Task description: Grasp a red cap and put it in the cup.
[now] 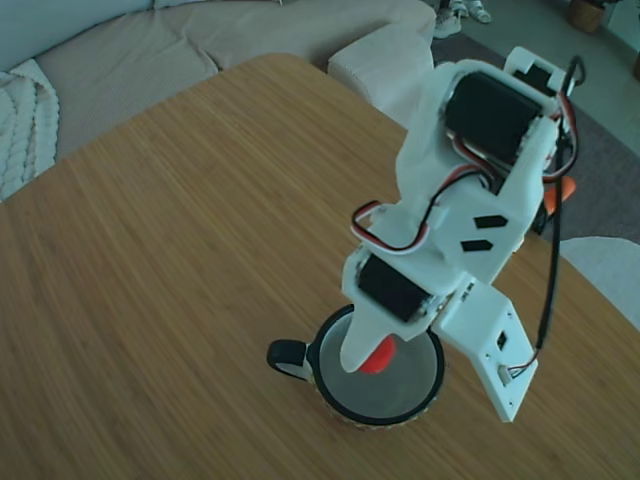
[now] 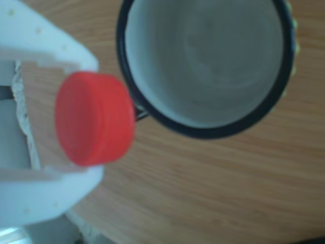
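The red cap [image 1: 378, 355] is pinched between the two white fingers of my gripper [image 1: 368, 356], which is shut on it. In the fixed view the cap hangs just above the mouth of the cup [image 1: 395, 392], over its middle. The cup is a wide mug with a black rim, a grey-white inside and a black handle [image 1: 287, 357] pointing left. In the other view the red cap [image 2: 94, 120] sits edge-on in the gripper [image 2: 89, 120], left of the cup's rim [image 2: 203, 133]. Nothing lies inside the cup.
The cup stands near the front of a round-cornered wooden table [image 1: 180, 250]. A beige sofa [image 1: 200, 40] runs behind the table. An orange clamp handle [image 1: 565, 190] shows behind the arm at the table's right edge, with floor beyond.
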